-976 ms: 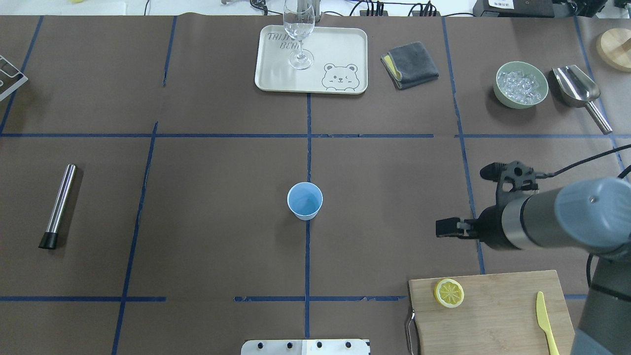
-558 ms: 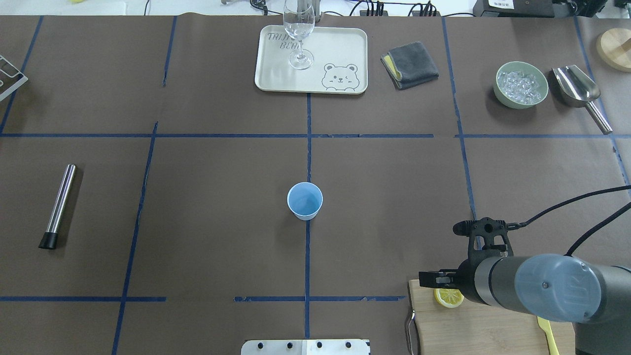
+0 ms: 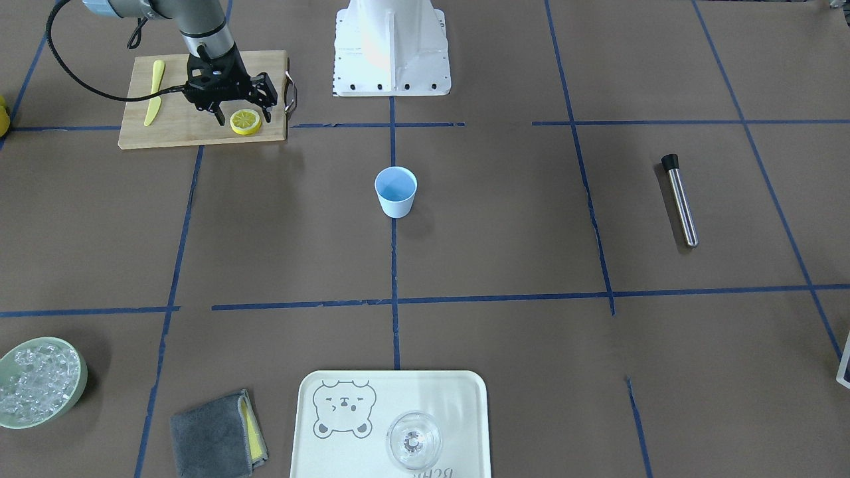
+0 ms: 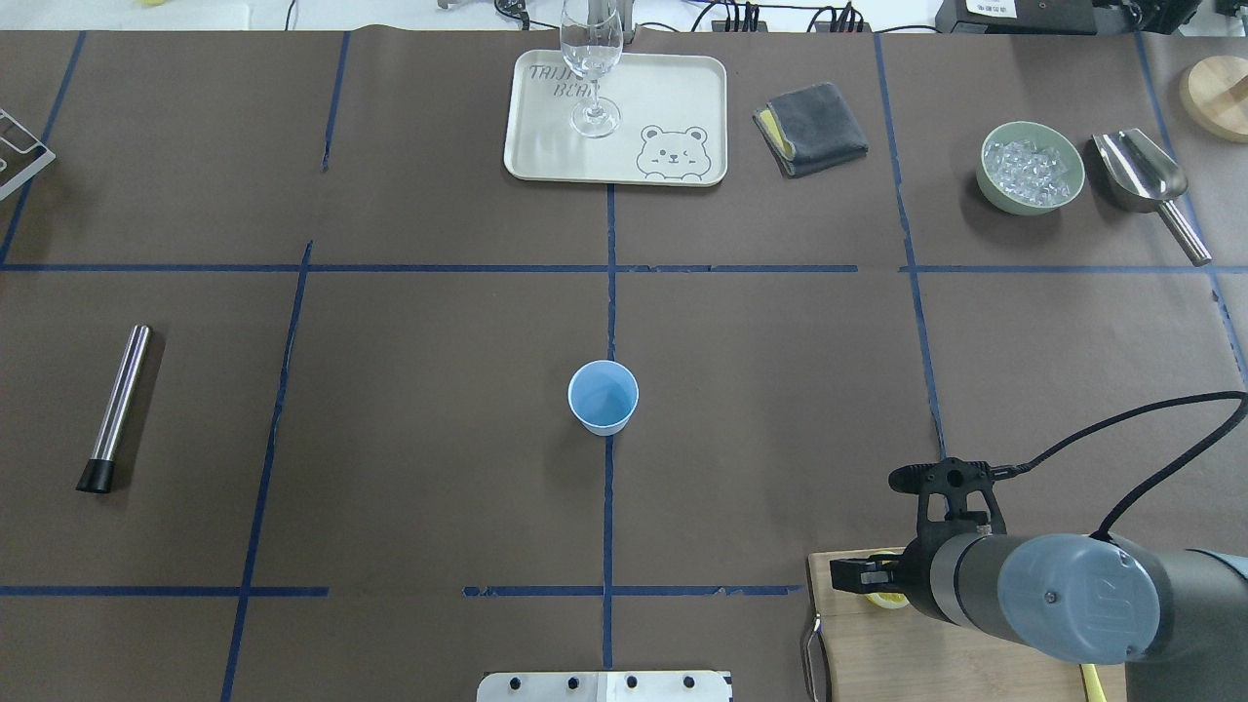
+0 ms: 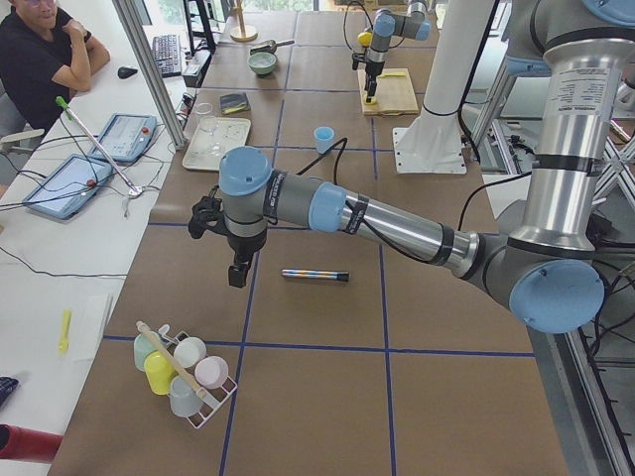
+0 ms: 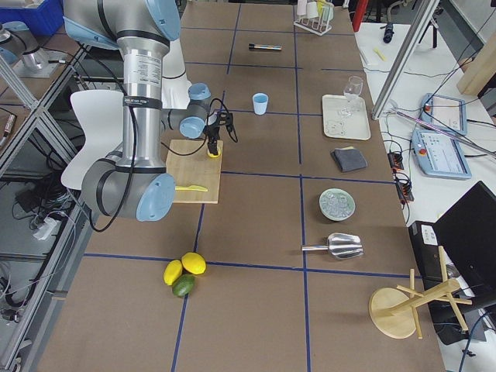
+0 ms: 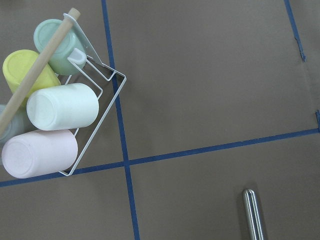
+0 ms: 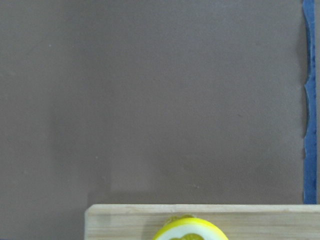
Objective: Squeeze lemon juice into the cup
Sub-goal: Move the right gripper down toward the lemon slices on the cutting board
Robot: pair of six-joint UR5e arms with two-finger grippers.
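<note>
Right gripper (image 3: 244, 115) moved back toward the robot-side edge, fingers apart astride lemon (image 3: 245, 122) on board (image 3: 166, 133) near right corner, cup (image 3: 396, 191) mid-bench, left gripper (image 5: 236, 276) open.

A robotics lab: a brown papered table (image 4: 439, 390) gridded in blue tape (image 4: 609, 292) lies under the fingers (image 3: 220, 116) of the right gripper (image 3: 244, 116), while far past them an operator (image 5: 40, 59) sits by tablets (image 5: 124, 137) at a side bench (image 5: 60, 228).

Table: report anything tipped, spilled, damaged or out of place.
Nothing stands out. The cup stands upright with no spill around it, the lemon slice lies flat on the cutting board, and the glass stands upright on its tray.
</note>
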